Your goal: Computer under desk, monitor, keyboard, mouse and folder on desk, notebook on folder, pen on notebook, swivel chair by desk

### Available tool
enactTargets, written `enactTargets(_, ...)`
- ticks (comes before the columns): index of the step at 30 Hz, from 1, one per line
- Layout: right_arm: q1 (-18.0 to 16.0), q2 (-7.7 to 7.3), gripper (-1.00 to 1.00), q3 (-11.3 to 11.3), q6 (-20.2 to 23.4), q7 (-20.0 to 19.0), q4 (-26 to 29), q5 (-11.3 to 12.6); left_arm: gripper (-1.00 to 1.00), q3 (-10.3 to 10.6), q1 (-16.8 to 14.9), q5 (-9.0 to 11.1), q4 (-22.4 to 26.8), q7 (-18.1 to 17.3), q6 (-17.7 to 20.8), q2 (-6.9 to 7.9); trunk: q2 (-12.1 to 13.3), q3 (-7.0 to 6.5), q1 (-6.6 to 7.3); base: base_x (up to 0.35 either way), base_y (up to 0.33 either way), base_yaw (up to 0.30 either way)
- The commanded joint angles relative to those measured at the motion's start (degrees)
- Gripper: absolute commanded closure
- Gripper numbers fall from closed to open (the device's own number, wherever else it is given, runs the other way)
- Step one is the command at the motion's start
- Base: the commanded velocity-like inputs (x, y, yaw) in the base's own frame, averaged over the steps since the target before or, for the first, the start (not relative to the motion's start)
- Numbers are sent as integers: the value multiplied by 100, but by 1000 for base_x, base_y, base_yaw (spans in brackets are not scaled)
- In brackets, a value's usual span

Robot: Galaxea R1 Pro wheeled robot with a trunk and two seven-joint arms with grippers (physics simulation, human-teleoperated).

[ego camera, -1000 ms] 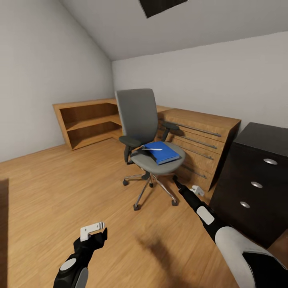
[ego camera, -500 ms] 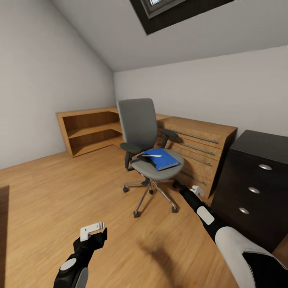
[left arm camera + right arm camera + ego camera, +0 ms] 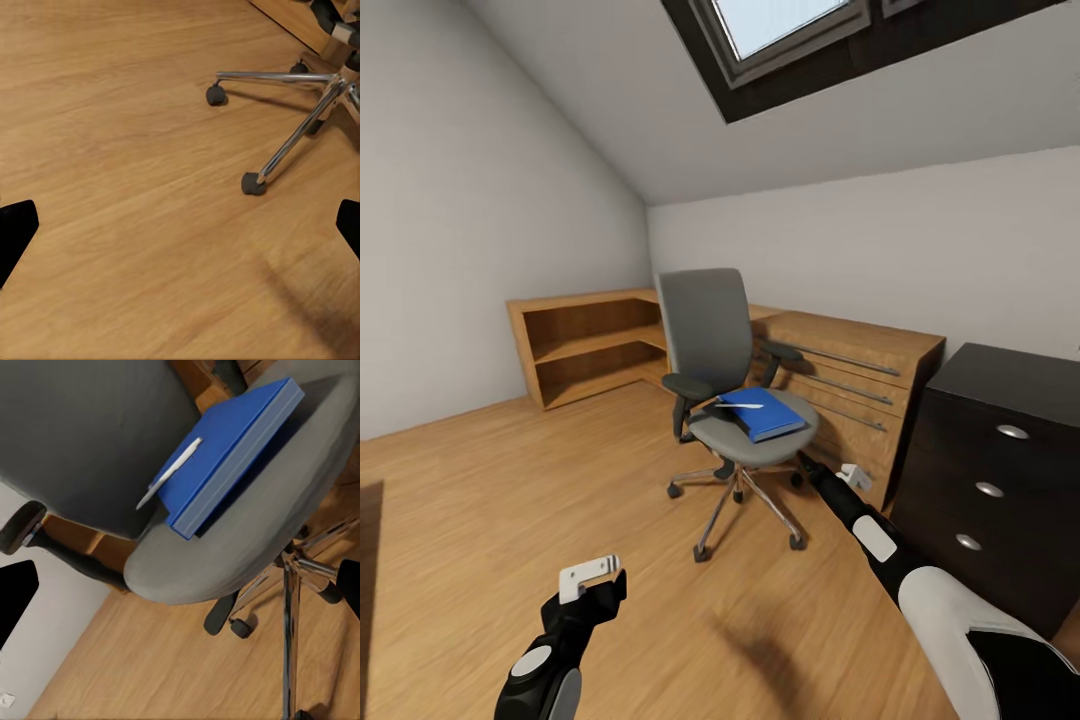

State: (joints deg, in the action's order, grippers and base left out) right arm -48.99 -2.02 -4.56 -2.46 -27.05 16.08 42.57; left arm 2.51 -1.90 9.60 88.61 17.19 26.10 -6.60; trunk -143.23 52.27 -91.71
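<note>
- Two grippers show in the head view: the left gripper [image 3: 592,577] hangs low over bare floor, and the right gripper [image 3: 850,477] reaches toward the chair base; whether their fingers are spread or closed is hard to judge there, but each wrist view has dark fingertips at opposite edges, so both stand parted with nothing between them.
- Part of the desk [image 3: 1000,470] is cut off at the right edge; its black top and three silver-knobbed drawers show.
- A dark thin thing under the near corner of the folder [image 3: 765,413] is too small to name.
- The swivel chair [image 3: 710,325] stands on the wooden floor [image 3: 510,500], just in front of a light wooden drawer cabinet [image 3: 860,375], apart from the desk.
- The blue folder lies flat on the grey seat with a white pen [image 3: 169,473] on top, jutting over its edge toward the backrest.
- A low open wooden shelf [image 3: 585,340] sits in the corner under a sloped ceiling with a skylight [image 3: 780,25].
- The left wrist view shows chrome chair legs and casters [image 3: 253,183].
- Against a second ago the whole head view has tilted up: more skylight shows, everything sits lower, while chair and folder keep their places.
</note>
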Motion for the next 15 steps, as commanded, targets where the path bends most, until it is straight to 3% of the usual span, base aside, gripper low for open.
enactTargets(1,-5,1,-100,-26,0,-39,-12,15,-100,15,-3,62,7,106,18,1,-1,-17,4,-67,0,0)
enactTargets(6,-5,0,-100,-24,0,-38,-16,10,-100,138,-3,62,5,234,18,1,200,-107,113,-202,0,0)
enactTargets(15,-2,59,-100,-13,-7,-38,-23,1,-100,212,-3,59,-1,306,18,7,561,-268,311,-318,0,0)
